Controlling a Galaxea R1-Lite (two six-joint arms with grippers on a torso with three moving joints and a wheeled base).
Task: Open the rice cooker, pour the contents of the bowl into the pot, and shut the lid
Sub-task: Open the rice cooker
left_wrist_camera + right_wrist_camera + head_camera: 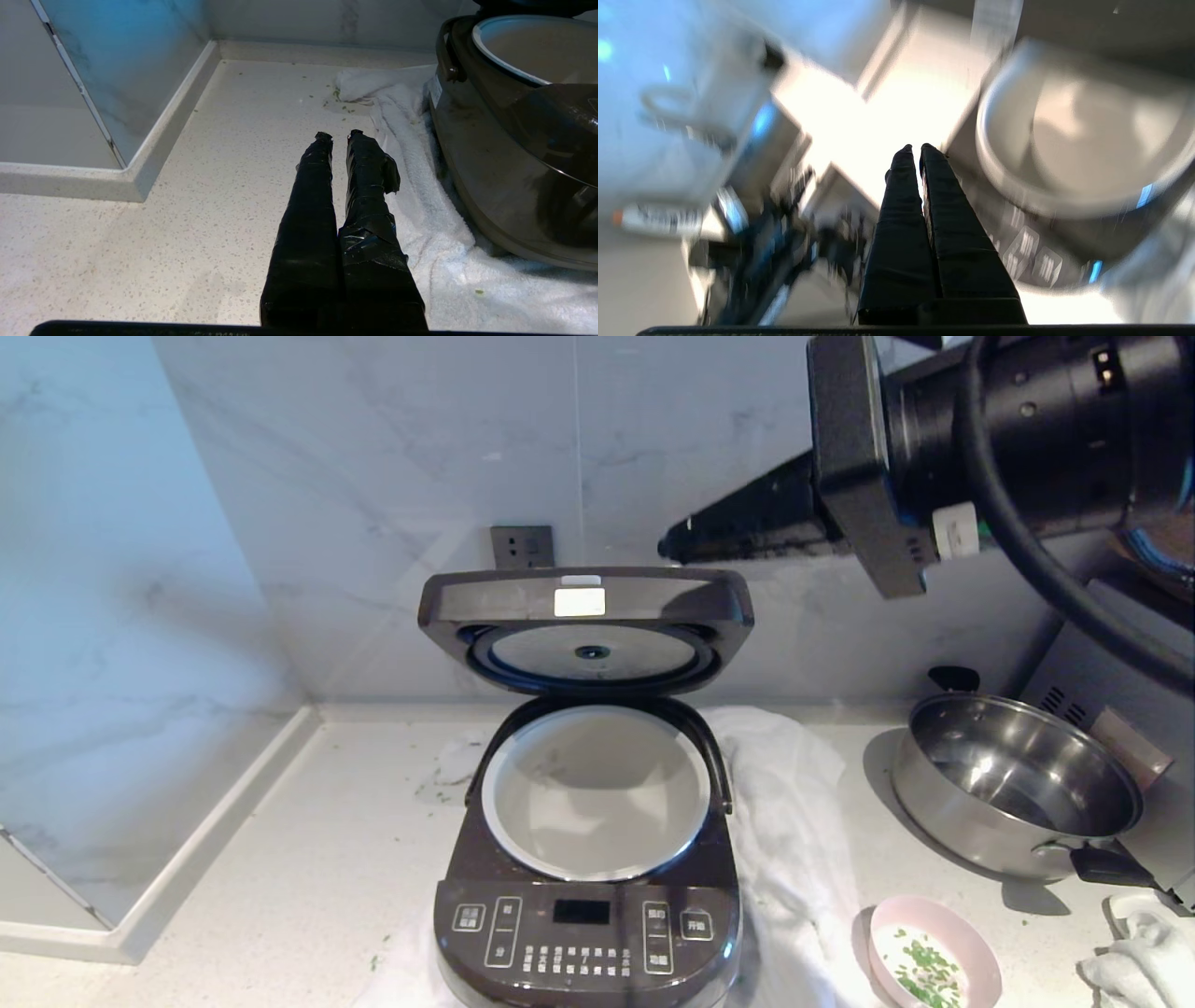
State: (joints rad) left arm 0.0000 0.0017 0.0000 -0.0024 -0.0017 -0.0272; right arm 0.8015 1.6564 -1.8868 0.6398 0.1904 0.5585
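Note:
The dark-brown rice cooker (583,933) stands at the centre of the counter with its lid (585,625) hinged upright, pale underside plate showing. Its cream-white pot (597,793) looks bare inside. The pink bowl (934,961) sits at the front right, holding green chopped contents (924,966). My right gripper (667,546) hangs high above the cooker's right side, level with the raised lid, shut and holding nothing. In the right wrist view that gripper (914,148) is off to the side of the pot (1087,126). My left gripper (337,136) is parked well above the counter, left of the cooker (514,163), shut and empty.
A white towel (794,821) lies under and to the right of the cooker. A shiny steel pan (1018,784) with black handles stands at the right, and a crumpled cloth (1139,961) sits beside the bowl. A wall socket (523,547) is behind the lid.

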